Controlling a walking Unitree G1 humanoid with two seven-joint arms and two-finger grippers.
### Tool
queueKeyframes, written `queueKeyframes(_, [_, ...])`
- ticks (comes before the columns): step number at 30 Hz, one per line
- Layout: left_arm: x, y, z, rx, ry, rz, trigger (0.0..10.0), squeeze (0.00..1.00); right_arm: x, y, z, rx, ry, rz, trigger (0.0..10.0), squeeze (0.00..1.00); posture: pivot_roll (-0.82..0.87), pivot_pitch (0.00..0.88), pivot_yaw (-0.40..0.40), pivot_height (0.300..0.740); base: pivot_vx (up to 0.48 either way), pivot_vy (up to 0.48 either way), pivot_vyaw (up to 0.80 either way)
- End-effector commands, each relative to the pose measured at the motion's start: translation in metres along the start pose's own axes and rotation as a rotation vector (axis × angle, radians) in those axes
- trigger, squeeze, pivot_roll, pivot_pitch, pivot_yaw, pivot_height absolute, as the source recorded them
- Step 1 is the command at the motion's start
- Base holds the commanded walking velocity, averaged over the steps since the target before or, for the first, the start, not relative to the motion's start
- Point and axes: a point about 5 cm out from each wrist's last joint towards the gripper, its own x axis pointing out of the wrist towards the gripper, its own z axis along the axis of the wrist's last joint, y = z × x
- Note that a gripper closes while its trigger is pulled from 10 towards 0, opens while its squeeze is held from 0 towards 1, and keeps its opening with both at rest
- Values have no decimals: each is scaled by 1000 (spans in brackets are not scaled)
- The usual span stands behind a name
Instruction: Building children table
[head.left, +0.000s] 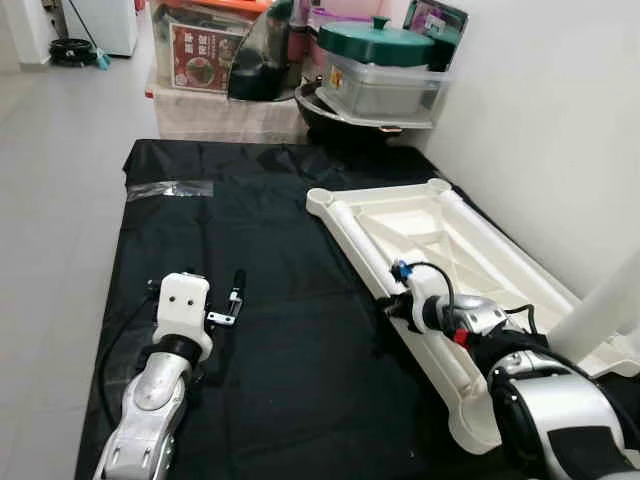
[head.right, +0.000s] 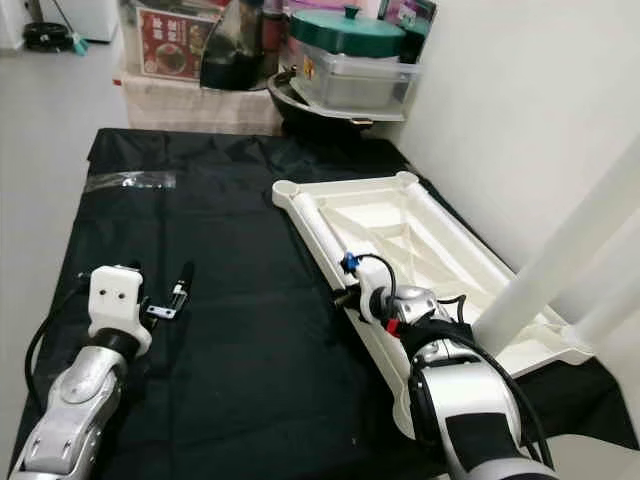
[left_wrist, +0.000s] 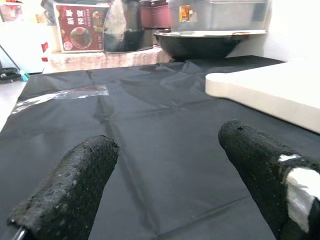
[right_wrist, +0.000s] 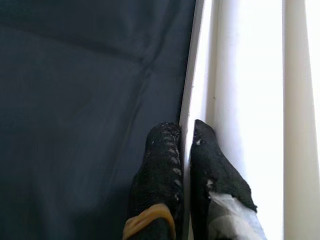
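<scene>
A white plastic table top lies upside down on the right half of a black cloth. My right gripper is shut on the table top's near long rim, one finger outside and one inside. In the left eye view that gripper sits about midway along the rim. A white round table leg rises slanting from the table top's near right corner. My left gripper hovers low over the bare cloth to the left, fingers spread wide with nothing between them.
A strip of clear tape lies on the cloth's far left. Beyond the cloth stand a green-lidded container, a dark wok and a printed box. A white wall runs along the right; tiled floor lies left.
</scene>
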Motion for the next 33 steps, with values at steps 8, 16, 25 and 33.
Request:
queueKeyframes(8, [0,-2,-6,11,34,-17,10000,0,-11,32,-34,-478,108,520,0,0,85,0,-170,740,0,0,0])
queueKeyframes(16, [3,-3,-5,18,30,-28,10000,0,-28,25,-45,-572,119,592,0,0,79,0,-154,740,0,0,0])
queueKeyframes(25, [4,-2,-5,26,29,-35,10000,0,-47,13,-61,-742,232,635,0,0,83,0,-149,740,0,0,0])
queueKeyframes(33, [5,0,-5,39,33,-46,10000,0,-57,7,-50,-985,270,662,0,0,87,0,-141,740,0,0,0])
